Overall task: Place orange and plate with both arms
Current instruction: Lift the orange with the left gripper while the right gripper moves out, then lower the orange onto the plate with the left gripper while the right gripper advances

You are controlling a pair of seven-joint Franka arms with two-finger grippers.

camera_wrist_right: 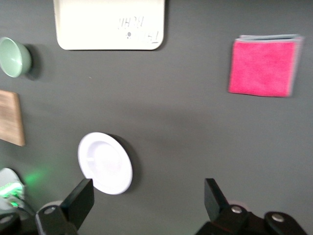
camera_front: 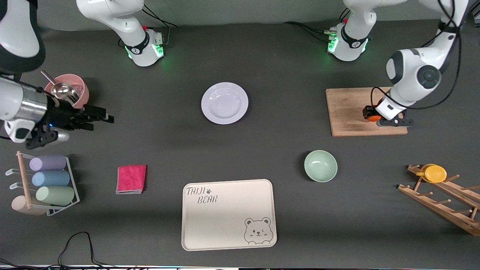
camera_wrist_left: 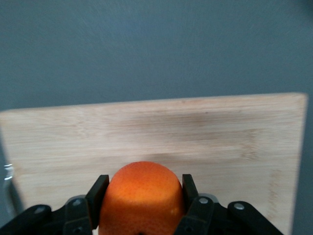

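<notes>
The orange (camera_front: pixel 372 118) is held between the fingers of my left gripper (camera_front: pixel 373 115), low over the wooden cutting board (camera_front: pixel 347 110). In the left wrist view the orange (camera_wrist_left: pixel 143 198) fills the gap of that gripper (camera_wrist_left: pixel 144 188), with both pads pressed on its sides. The lavender-white plate (camera_front: pixel 224 103) lies bare in the middle of the table. My right gripper (camera_front: pixel 101 120) is open and empty over bare table at the right arm's end. In the right wrist view this gripper (camera_wrist_right: pixel 146 198) has the plate (camera_wrist_right: pixel 105 162) close to one fingertip (camera_wrist_right: pixel 82 195).
A mint-green bowl (camera_front: pixel 320 165) and the cream bear tray (camera_front: pixel 228 213) lie nearer the camera than the plate. A pink cloth (camera_front: pixel 131 179), a pink cup with spoons (camera_front: pixel 71 88), a rack of cups (camera_front: pixel 48 180) and a wooden rack with a yellow cup (camera_front: pixel 435 173) stand around.
</notes>
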